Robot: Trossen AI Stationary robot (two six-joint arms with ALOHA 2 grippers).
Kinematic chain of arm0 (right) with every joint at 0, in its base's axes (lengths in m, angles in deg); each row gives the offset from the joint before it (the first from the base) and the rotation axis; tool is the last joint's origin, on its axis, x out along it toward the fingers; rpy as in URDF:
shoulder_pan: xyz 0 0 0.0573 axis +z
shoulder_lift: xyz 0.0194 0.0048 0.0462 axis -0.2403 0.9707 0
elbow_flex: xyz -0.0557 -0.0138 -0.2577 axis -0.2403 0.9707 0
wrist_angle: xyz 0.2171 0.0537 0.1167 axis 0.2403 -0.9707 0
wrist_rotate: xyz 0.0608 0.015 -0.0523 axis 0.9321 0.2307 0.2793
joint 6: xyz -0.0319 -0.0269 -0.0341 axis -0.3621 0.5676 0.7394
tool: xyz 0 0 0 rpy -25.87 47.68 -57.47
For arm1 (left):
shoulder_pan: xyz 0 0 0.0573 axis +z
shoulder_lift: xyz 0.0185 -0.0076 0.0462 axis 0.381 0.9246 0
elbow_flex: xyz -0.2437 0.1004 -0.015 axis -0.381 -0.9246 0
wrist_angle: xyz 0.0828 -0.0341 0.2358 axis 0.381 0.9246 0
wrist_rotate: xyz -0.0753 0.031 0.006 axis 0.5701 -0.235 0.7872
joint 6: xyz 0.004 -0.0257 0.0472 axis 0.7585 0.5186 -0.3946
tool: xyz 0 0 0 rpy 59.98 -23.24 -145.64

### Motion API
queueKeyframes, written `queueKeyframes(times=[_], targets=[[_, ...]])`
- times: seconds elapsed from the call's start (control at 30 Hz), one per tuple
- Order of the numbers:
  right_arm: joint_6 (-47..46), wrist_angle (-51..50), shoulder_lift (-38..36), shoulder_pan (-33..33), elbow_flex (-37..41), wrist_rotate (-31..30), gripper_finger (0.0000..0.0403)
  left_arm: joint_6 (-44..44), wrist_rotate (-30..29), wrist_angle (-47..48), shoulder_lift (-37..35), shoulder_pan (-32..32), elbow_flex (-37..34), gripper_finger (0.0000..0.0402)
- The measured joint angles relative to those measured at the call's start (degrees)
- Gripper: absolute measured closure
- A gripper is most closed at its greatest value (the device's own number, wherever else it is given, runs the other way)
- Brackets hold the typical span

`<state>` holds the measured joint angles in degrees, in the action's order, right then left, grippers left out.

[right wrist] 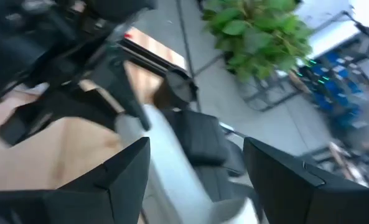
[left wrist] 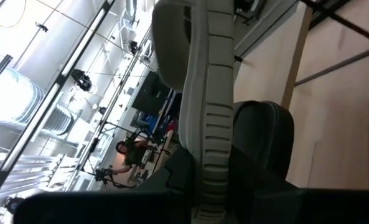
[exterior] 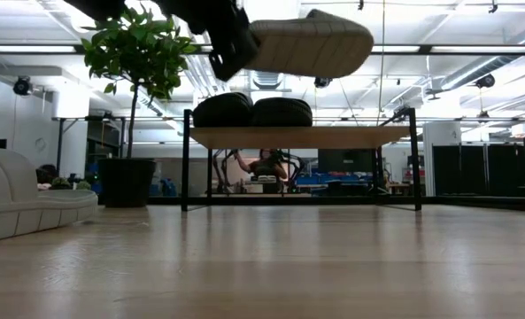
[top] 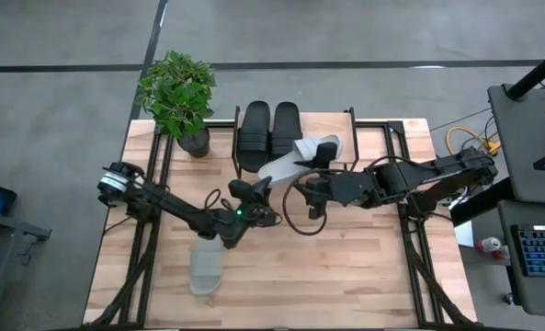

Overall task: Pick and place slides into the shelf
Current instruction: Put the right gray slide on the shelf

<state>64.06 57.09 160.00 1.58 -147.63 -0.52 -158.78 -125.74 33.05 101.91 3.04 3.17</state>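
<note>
Left gripper (top: 265,213), seen from above, is clamped on one end of a pale slide (top: 295,158) held in the air mid-table; the slide's long axis runs diagonally from the gripper up toward the shelf (top: 373,124), its far end over the shelf's plank. Right gripper (top: 311,188) sits just beside the same slide with its fingers spread wide, holding nothing. Two black slides (top: 270,131) lie side by side on the shelf, toes pointing toward the arms. A second pale slide (top: 206,267) lies on the table (top: 346,276) near the front edge, well apart from the rest. A potted plant (top: 178,97) stands at the shelf's left corner.

From table height, the lifted pale slide (exterior: 308,42) hangs above the shelf (exterior: 297,136), its ribbed sole facing the camera, long axis roughly level. The black slides (exterior: 253,111) show as two rounded humps on the plank. The other pale slide (exterior: 27,206) fills the near left. The plant (exterior: 134,53) rises beside the shelf, and a person is visible in the room behind, under the plank.

The left wrist view shows the pale slide's (left wrist: 212,106) ribbed edge pinched between the dark fingers (left wrist: 265,143), a detail the overhead view hides.

The right wrist view shows that arm's two fingers (right wrist: 125,174) well apart, with the pale slide (right wrist: 172,155) between and beyond them, black slides (right wrist: 203,143) and plant (right wrist: 252,31) farther off.
</note>
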Motion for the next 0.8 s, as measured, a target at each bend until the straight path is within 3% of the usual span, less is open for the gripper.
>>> queueKeyframes(times=[0.5,0.8], targets=[[-5.47,-4.39,2.78,-1.27,0.0,-16.26,0.0154,-4.13,1.07,1.82,5.19,1.27,6.03,0.0369],[-9.17,-6.38,3.12,-1.92,0.02,-18.07,0.0154,-4.69,1.26,10.11,6.41,3.15,8.54,0.0369]])
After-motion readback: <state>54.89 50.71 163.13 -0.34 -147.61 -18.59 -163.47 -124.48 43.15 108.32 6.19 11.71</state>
